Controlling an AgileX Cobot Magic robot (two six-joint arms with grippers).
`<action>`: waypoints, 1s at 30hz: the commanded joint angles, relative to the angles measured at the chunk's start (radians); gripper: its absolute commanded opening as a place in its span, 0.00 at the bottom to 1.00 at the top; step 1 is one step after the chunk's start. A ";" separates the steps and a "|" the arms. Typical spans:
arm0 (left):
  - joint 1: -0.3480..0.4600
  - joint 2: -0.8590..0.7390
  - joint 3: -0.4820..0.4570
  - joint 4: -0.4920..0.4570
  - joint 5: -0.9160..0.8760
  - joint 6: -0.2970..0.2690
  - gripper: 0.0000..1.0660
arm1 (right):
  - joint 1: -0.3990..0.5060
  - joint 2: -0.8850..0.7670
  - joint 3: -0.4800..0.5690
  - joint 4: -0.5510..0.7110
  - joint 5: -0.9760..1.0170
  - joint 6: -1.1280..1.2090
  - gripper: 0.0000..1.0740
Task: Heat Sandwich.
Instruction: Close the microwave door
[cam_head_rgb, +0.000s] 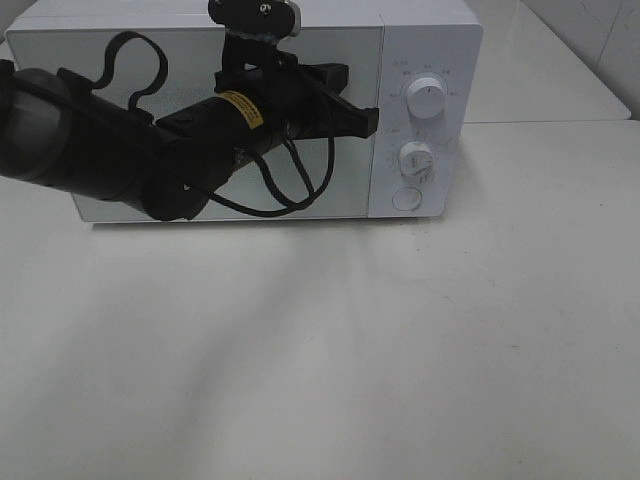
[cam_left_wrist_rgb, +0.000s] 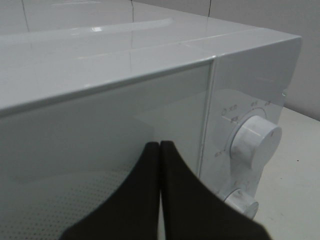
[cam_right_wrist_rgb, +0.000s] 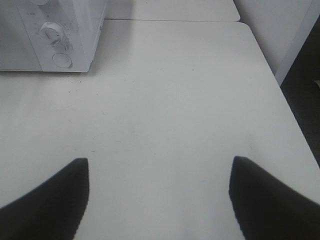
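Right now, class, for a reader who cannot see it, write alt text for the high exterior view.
A black robot arm reaches across the closed door of a white microwave, its shut left tool at the door's right edge, beside two white dials and a round button. The microwave stands on a white table; no sandwich shows.

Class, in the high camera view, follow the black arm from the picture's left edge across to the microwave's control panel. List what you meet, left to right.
From the left: thick black arm link → yellow label → left gripper, shut → upper white dial on the microwave.
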 joint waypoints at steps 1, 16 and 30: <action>0.038 0.006 -0.023 -0.117 -0.016 -0.003 0.00 | -0.007 -0.028 0.001 -0.003 -0.004 0.009 0.70; 0.032 -0.034 0.023 -0.116 -0.015 -0.003 0.00 | -0.007 -0.028 0.001 -0.003 -0.004 0.009 0.70; -0.063 -0.099 0.185 -0.134 -0.021 -0.003 0.00 | -0.007 -0.028 0.001 -0.003 -0.004 0.010 0.70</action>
